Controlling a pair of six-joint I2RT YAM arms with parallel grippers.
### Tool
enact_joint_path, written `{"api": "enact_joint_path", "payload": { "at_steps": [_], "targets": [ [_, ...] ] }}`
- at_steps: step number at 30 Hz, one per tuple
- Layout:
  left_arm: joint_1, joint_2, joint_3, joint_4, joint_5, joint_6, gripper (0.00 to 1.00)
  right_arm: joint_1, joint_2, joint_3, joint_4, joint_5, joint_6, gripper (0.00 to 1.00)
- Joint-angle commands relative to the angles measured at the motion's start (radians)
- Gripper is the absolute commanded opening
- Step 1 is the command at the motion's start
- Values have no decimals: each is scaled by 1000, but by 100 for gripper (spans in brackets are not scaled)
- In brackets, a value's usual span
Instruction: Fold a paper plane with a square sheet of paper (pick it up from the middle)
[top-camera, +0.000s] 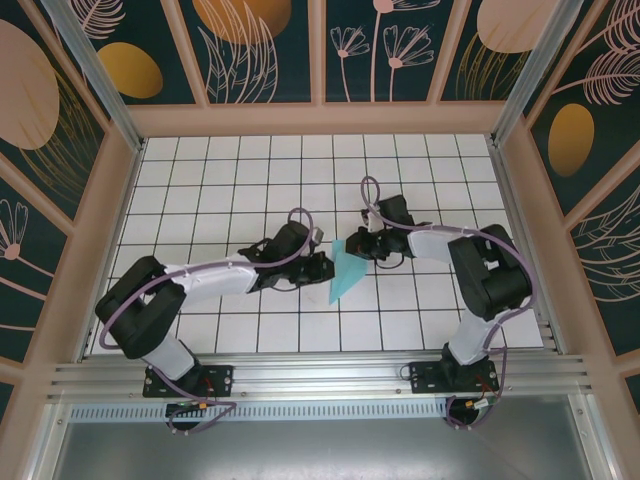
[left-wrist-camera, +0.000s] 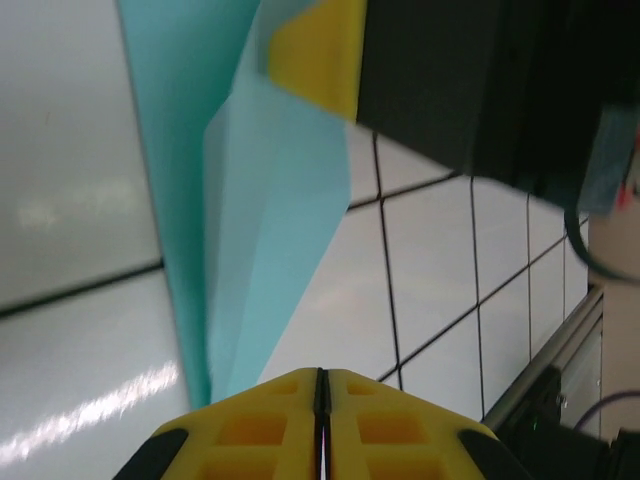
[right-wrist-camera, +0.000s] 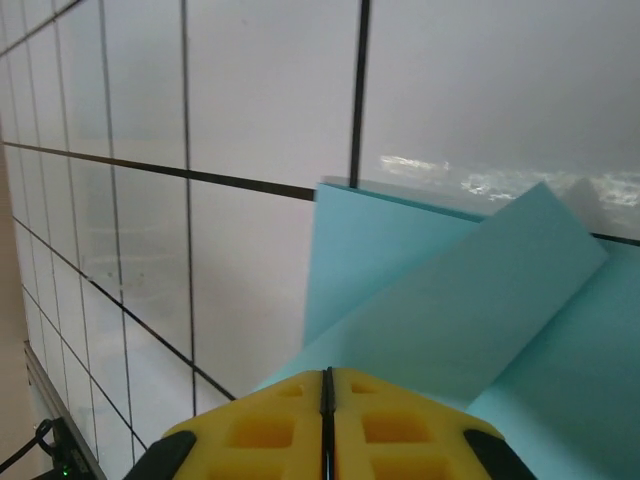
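1. Top view: the sheet of paper reads as a tapered wedge, not a flat square. It sits mid-counter between the two arms. The wide end is far and the narrow tip points toward the near edge, a bit left, so the long axis runs roughly far-to-near. The left tool is at its left edge and the right tool at its far end.
2. Left wrist: the left tool has its fingers pressed together. The paper lies below and left of the tips, so I'd call it clear of the paper. Layered flaps and a crease run lengthwise.
3. Right wrist: the right tool is closed too, and a folded flap lies beneath its tips, so it doesn't look pinched.
4. My guess is it's about midway. The early folds are in, but there's no slim dart with a centre ridge and wings yet.
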Motion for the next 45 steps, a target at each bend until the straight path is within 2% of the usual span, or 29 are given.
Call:
{"api": "enact_joint_path", "payload": {
  "at_steps": [1,9,15,24,45],
  "targets": [
    [3,78,85,-32,-44,20,14,-1,-99,1,-74,84,-14,15],
    [2,177,139,-79,-93,49,14,-50,-274,-174,-73,117,49,30],
    [2,206,138,-97,-115,62,13,-49,-269,-244,-29,85,105,39],
    [2,266,153,-94,-70,72,13,-43,-227,-271,18,68,134,42],
    [2,269,145,-98,-44,72,14,-40,-170,-274,101,-13,149,42]
  ]
}}
